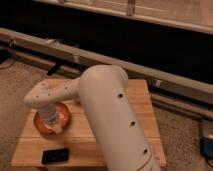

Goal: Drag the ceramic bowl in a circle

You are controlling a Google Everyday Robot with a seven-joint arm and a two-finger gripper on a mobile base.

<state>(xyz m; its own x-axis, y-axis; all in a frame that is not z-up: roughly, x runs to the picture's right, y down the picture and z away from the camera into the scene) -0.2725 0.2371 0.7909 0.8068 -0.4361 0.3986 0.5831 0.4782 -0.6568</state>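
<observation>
The ceramic bowl (61,114) is a wide, shallow orange-red bowl on the left part of the wooden table (140,100). My white arm reaches down from the right and covers the bowl's middle. My gripper (54,127) points down into the bowl at its near side. The arm's wrist hides much of the bowl's inside.
A black flat device (55,155) lies near the table's front left edge. The table's left edge is close to the bowl. A long metal rail (165,80) runs behind the table. My arm's large upper link (115,125) covers the table's middle.
</observation>
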